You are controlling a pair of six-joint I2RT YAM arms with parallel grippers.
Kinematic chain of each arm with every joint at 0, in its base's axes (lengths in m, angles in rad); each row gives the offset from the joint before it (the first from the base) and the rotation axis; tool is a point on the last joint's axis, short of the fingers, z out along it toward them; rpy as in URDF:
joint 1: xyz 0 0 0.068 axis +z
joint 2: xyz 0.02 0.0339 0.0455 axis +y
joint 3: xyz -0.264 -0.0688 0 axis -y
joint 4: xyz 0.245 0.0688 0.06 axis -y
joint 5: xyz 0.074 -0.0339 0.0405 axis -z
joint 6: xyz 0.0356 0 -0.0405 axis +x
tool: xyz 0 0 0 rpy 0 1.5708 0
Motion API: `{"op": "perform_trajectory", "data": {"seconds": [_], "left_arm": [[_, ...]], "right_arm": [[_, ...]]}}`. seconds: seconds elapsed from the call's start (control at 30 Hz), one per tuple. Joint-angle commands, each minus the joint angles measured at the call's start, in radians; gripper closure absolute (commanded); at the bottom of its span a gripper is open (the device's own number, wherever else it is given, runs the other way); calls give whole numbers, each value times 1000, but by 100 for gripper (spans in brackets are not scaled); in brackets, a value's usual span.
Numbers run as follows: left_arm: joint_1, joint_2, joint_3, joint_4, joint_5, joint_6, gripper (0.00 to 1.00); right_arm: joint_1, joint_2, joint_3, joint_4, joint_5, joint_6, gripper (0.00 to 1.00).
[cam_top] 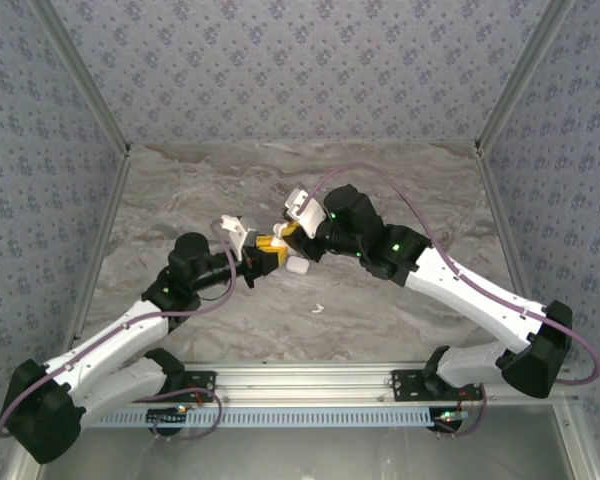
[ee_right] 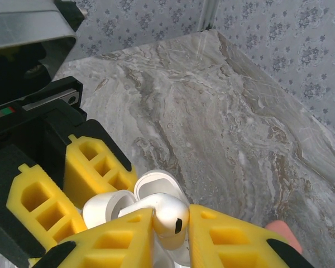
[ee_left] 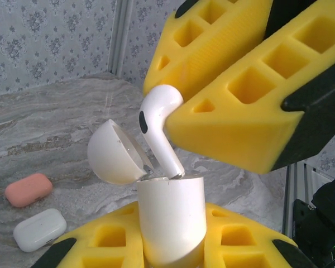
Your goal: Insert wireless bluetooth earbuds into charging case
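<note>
At the middle of the marble-patterned bench (cam_top: pixel 180 190), two robot arms are meeting tip to tip over a small white object. Seen from the left wrist, the left gripper (ee_left: pixel 170 243) is clamping its yellow fingers (ee_left: pixel 218 215) around the body of an upright white charging case (ee_left: pixel 170 215), whose domed lid (ee_left: pixel 114 153) is hanging open toward 10 o'clock. From 1 o'clock above it, the right gripper (ee_right: pixel 170 223) is pinching the rounded head of a white earbud (ee_left: pixel 156 120) between its own yellow pads (ee_left: pixel 251 106), closed tight on it. The earbud is standing with its stem pointing down toward 5 o'clock. The stem tip is sitting right at the case's open rim, and whether it is touching the socket inside cannot be told. Beyond the held case, at about 8 o'clock in the left wrist view, a pink case (ee_left: pixel 28 190) and a closed white case (ee_left: pixel 39 229) are lying near each other on the bench, close but not touching. From overhead, a small white piece (cam_top: pixel 318 307) is lying alone on the bench at about 5 o'clock from the joined grippers, too small to identify.
</note>
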Motion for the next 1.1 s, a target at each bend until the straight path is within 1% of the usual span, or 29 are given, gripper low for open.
{"op": "perform_trajectory", "data": {"seconds": [0.0, 0.17, 0.33, 0.43, 0.6, 0.7, 0.83, 0.97, 1.07], "left_arm": [[-8, -3, 51, 42, 2, 19, 100], [-10, -4, 51, 41, -1, 21, 100], [-10, -7, 49, 40, -1, 21, 100], [-10, -7, 48, 42, 0, 21, 100], [-10, -12, 45, 44, 1, 22, 100], [-10, -15, 42, 43, -8, 25, 100], [-10, -28, 28, 47, -50, 30, 100], [-11, -47, 7, 72, -77, 31, 100], [-11, -72, -17, 111, -93, 35, 100]], "right_arm": [[8, 4, 33, -34, -32, -13, 77], [4, 0, 31, -44, -90, -12, 77], [-28, -4, 33, -56, -171, 2, 75], [-54, -5, 41, -62, -236, 19, 70], [-94, -21, 57, -63, -322, 41, 59], [-130, -55, 50, -36, -339, 75, 50], [-202, -107, 12, 7, -351, 152, 41], [-262, -123, -17, -14, -350, 200, 40], [-283, -119, -37, -40, -318, 230, 39]]}}
